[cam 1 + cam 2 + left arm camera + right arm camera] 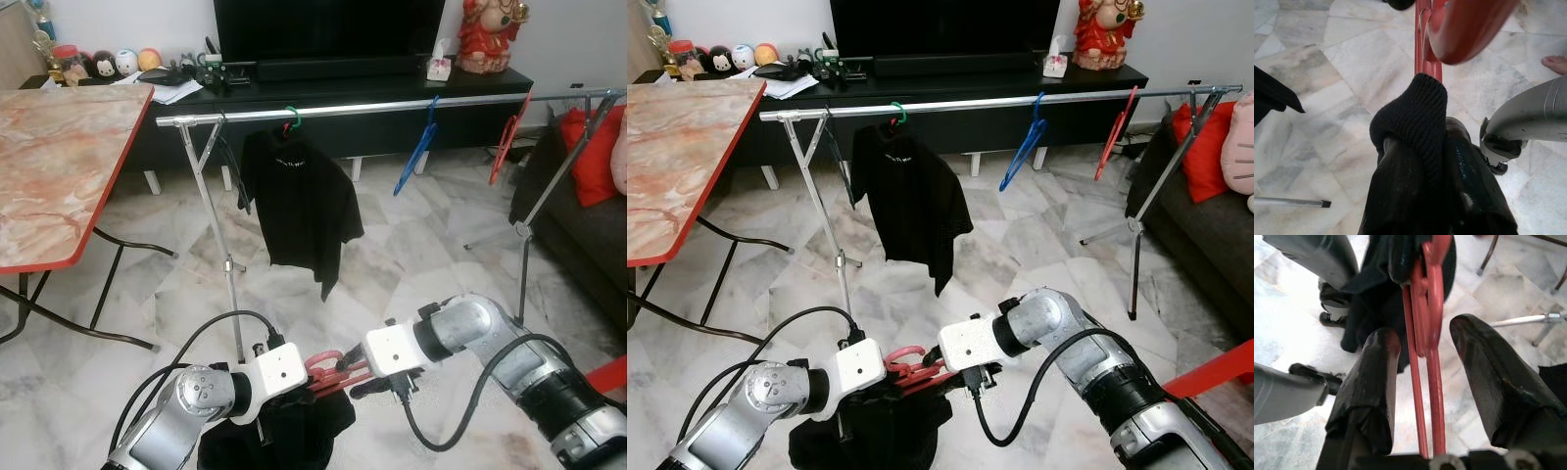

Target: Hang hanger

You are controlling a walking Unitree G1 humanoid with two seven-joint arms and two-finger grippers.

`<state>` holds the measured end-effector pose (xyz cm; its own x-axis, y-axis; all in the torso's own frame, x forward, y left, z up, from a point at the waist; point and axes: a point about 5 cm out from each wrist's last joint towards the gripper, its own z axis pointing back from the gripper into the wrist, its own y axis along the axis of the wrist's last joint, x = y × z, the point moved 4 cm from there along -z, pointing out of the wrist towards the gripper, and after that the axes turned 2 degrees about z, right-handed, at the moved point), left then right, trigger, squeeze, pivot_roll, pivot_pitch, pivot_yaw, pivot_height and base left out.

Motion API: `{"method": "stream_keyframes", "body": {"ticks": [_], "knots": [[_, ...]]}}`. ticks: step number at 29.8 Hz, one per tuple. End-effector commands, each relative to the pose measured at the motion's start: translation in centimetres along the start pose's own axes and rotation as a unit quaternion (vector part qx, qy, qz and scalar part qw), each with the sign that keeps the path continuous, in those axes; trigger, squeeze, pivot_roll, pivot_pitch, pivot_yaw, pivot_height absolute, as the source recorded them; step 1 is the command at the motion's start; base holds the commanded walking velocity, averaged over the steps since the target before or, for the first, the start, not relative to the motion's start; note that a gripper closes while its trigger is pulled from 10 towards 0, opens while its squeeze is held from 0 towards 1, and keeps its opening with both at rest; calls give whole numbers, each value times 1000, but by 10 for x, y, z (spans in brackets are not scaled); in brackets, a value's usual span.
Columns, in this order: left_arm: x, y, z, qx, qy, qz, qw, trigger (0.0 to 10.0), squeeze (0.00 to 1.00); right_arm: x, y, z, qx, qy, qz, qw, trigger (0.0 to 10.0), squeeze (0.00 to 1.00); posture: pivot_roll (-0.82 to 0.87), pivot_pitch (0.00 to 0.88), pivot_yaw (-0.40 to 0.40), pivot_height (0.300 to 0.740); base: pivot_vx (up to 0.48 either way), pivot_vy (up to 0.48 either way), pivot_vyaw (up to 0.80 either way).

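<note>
Holding a red hanger (pixel 328 372) with a black garment (pixel 872 431) low over the floor, right hand (pixel 1422 347) open around its wire, left hand (pixel 1422 147) holding it up; next, lifting its hook onto the rail (pixel 392 106).

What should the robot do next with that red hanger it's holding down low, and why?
Probably close the right gripper on the red hanger: its fingers straddle the hanger without touching. The black garment hangs low, well below the rail, so a firm hold comes before lifting.
</note>
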<state>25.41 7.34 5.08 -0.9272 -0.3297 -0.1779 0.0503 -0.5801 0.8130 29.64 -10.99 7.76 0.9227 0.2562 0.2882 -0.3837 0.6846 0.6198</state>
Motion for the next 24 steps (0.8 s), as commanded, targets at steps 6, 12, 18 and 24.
{"method": "stream_keyframes", "body": {"ticks": [6, 12, 18, 24], "knots": [[-2, 12, 1, 12, 2, -20, 1000, 10000, 0, 9, -4, 14, -7, -25, -3, 1000, 10000, 0, -53, 0, -18, 740, 0, 0, 0], [-1, 13, 0, 13, -3, -20, 1000, 10000, 0, 4, -6, 7, -8, -17, -8, 1000, 10000, 0, -54, 0, -19, 740, 0, 0, 0], [3, 15, 2, 11, -16, -19, 1000, 10000, 0, 3, -2, -2, 1, -14, -5, 1000, 10000, 0, -50, 0, -20, 740, 0, 0, 0], [4, 19, 1, 16, -19, -21, 999, 10000, 0, 1, -2, -6, -3, -6, -2, 1000, 10000, 0, -47, 0, -22, 740, 0, 0, 0]]}}
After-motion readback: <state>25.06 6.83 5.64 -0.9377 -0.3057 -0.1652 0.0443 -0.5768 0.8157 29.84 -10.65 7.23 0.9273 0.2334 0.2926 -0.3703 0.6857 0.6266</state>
